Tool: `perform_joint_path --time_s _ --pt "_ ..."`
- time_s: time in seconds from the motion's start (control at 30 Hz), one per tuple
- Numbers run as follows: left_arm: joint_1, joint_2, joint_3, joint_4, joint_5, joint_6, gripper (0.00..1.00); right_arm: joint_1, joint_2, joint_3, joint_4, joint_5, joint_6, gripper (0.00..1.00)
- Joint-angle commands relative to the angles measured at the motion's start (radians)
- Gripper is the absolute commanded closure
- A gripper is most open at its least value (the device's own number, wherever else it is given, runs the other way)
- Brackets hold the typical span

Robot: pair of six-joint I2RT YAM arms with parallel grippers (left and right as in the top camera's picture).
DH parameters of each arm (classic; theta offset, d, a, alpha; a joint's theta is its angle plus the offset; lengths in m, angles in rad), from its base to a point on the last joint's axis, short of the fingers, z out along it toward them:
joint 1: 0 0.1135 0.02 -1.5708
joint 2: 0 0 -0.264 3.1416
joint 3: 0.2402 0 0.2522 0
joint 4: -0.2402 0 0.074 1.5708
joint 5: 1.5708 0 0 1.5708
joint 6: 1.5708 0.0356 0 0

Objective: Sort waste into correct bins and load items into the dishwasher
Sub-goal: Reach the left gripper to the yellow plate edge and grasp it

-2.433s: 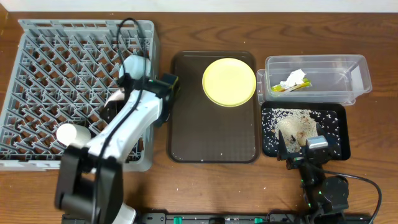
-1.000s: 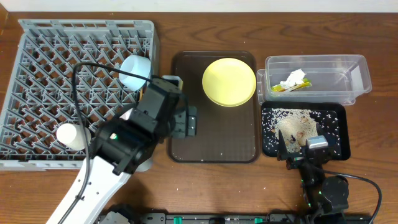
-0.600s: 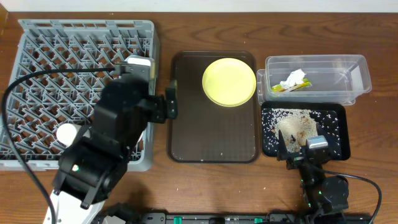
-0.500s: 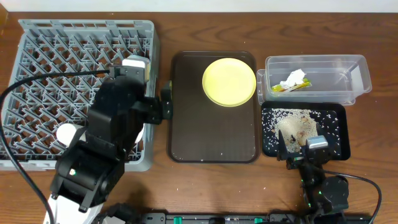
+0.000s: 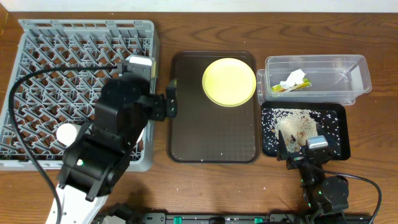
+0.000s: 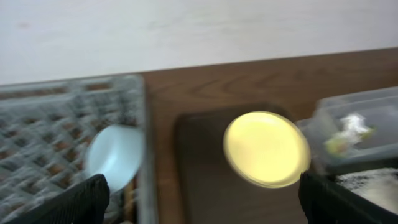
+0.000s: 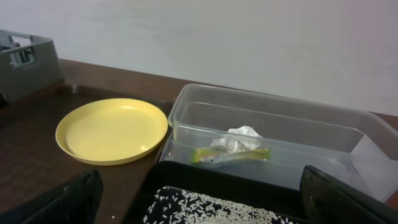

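Yellow plate (image 5: 229,81): you are facing it with the left gripper (image 5: 170,99), which is sitting left of it and nearer than the right gripper (image 5: 303,149); both are gaping wide, holding nothing.

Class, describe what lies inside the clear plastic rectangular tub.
Inside the clear plastic rectangular tub lie a crumpled white paper and an orange-and-green snack wrapper, touching each other. Anything beneath them is covered.

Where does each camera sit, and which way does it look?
Overhead: above the table, looking down; left arm, right arm show.
Left wrist: over the dish rack, facing the yellow plate; its open fingers at bottom corners.
Right wrist: low beside the black tray, facing the clear tub; open fingers below.
Shared: all three see plate and tub.
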Motion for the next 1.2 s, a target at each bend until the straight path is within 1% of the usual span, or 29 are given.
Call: perform_joint_path --time_s 0.0,0.03,0.13,0.2,0.27,0.33,0.43,0.57,0.63,0.67,0.77,0.87,0.93,1.0,1.07,1.17 --pt "0.003 0.034 -0.007 0.050 0.154 -0.028 0.03 -0.010 -0.006 -0.004 -0.001 -0.003 0.012 0.01" --pt "0.003 0.046 -0.007 0.068 0.164 -0.028 0.03 -0.010 -0.006 -0.004 -0.001 -0.003 0.012 0.01" --pt "0.003 0.078 -0.007 0.059 0.180 -0.029 0.02 -0.010 -0.006 -0.004 -0.001 -0.003 0.012 0.01" --pt "0.001 0.097 -0.007 0.046 0.295 -0.045 0.02 -0.010 -0.006 -0.004 -0.001 -0.003 0.012 0.01" --pt "-0.002 0.134 -0.012 0.120 0.318 -0.047 0.02 -0.010 -0.006 -0.004 -0.001 -0.003 0.012 0.01" --pt "-0.016 0.193 -0.010 0.163 0.297 -0.047 0.02 -0.010 -0.006 -0.004 -0.001 -0.003 0.012 0.01" --pt "-0.046 0.317 0.010 0.165 0.205 -0.047 0.02 -0.010 -0.006 -0.004 -0.001 -0.003 0.012 0.01" --pt "-0.059 0.509 0.065 0.126 0.197 -0.049 0.02 -0.010 -0.006 -0.004 -0.001 -0.003 0.012 0.01" --pt "-0.044 0.590 0.087 0.116 0.201 -0.104 0.02 -0.010 -0.006 -0.004 -0.001 -0.003 0.012 0.01" --pt "-0.032 0.624 0.096 0.119 0.218 -0.139 0.02 -0.010 -0.006 -0.004 -0.001 -0.003 0.012 0.01" --pt "0.015 0.724 0.126 0.163 0.334 -0.185 0.00 -0.010 -0.006 -0.004 -0.001 -0.003 0.012 0.01" --pt "0.047 0.801 0.144 0.206 0.419 -0.199 0.01 -0.010 -0.006 -0.004 -0.001 -0.003 0.012 0.01" --pt "0.061 0.853 0.154 0.222 0.452 -0.206 0.05 -0.010 -0.006 -0.004 -0.001 -0.003 0.012 0.01" --pt "0.072 0.909 0.166 0.230 0.455 -0.236 0.10 -0.010 -0.006 -0.004 -0.001 -0.003 0.012 0.01" --pt "0.081 0.963 0.177 0.241 0.470 -0.274 0.12 -0.010 -0.006 -0.004 -0.001 -0.003 0.012 0.01" --pt "0.092 1.028 0.182 0.293 0.547 -0.314 0.15 -0.010 -0.006 -0.004 -0.001 -0.003 0.012 0.01"
